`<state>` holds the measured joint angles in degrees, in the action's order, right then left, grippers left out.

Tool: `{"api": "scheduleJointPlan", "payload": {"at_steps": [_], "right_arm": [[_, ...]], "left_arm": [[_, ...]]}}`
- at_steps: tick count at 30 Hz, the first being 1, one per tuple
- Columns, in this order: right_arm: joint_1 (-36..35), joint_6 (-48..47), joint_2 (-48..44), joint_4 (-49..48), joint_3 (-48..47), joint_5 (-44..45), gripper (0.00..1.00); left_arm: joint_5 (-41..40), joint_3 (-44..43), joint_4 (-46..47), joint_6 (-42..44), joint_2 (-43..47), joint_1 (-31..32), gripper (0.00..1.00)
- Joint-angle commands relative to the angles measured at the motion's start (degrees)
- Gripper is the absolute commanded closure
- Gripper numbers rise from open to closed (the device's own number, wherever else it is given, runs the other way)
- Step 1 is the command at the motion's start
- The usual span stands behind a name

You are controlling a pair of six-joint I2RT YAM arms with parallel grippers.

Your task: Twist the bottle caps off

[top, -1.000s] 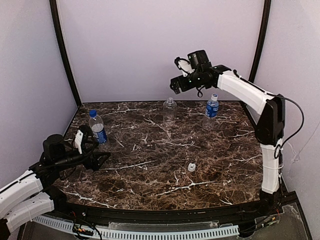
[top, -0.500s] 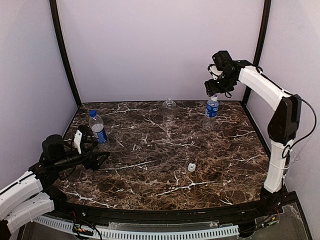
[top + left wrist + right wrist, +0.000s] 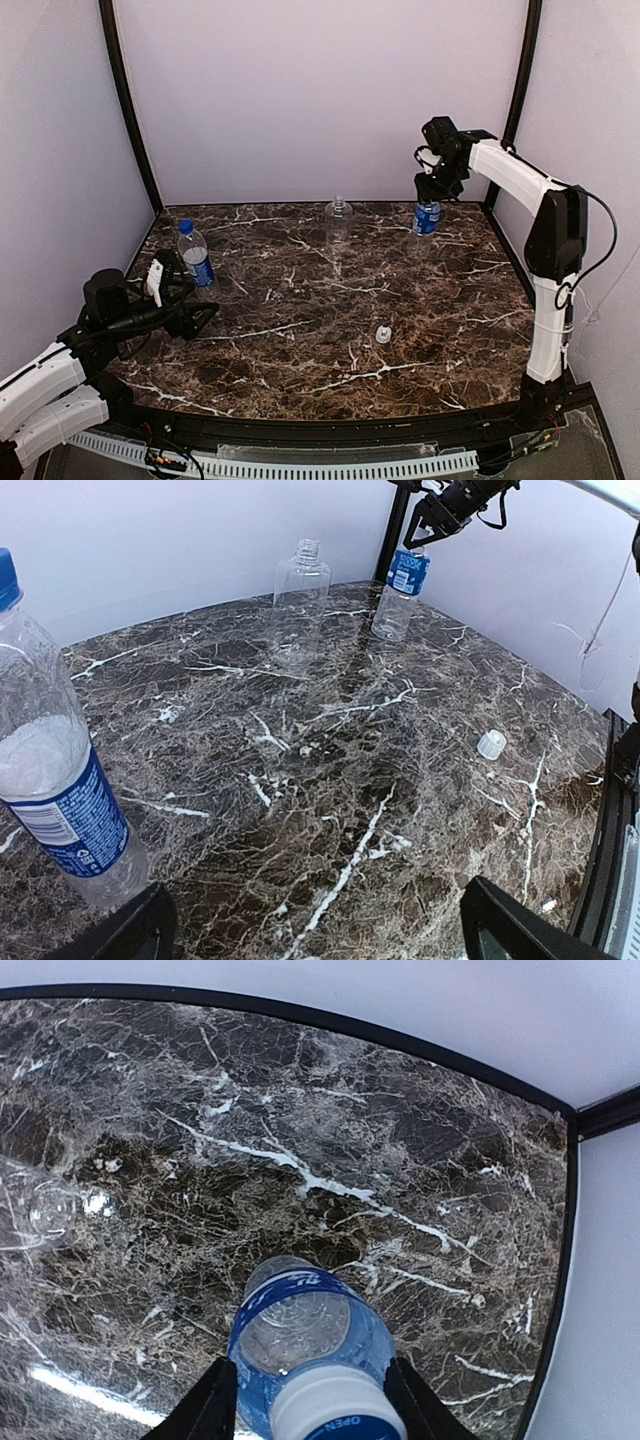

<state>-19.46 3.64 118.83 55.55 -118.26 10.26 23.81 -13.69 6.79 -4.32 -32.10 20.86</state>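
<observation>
At the back right stands a blue-labelled bottle, and my right gripper is down over its top. Its pale blue-and-white cap sits between the two fingers, which stand close on either side; whether they press it does not show. An unlabelled bottle with no cap stands at the back middle. A white cap lies loose on the table. My left gripper is open and empty, just in front of the left bottle with its dark blue cap.
The dark marble table is ringed by a black frame with pale walls close behind and at both sides. The right arm's white links rise along the right edge.
My right arm swung from above the middle bottle to the right and came down over the back-right bottle's cap, its jaws narrowing. The left arm has not moved.
</observation>
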Motion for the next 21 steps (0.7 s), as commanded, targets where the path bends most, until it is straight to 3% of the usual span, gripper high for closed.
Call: {"api": "scheduleJointPlan", "payload": {"at_steps": [1,4,10,16,21], "right_arm": [[0.04,0.04,0.23,0.04,-1.44,0.35,0.56],[0.04,-0.30,-0.19,-0.09,-1.45,-0.25,0.67],[0.04,-0.80,-1.29,-0.02,-0.68,-1.87,0.98],[-1.35,-2.34,-5.40,2.59,-0.76,-5.70,1.00],[-8.67,-6.58,-11.04,8.60,-2.94,-7.38,1.00]], "left_arm": [[1.08,0.86,0.90,-0.51,0.50,-0.38,0.00],[1.17,0.86,0.95,-0.37,0.46,-0.38,0.00],[1.38,0.86,0.95,-0.42,0.44,-0.43,0.00],[1.96,0.52,1.03,0.43,0.46,-0.47,0.00],[4.49,-2.08,-1.19,4.81,0.10,-0.47,0.00]]}}
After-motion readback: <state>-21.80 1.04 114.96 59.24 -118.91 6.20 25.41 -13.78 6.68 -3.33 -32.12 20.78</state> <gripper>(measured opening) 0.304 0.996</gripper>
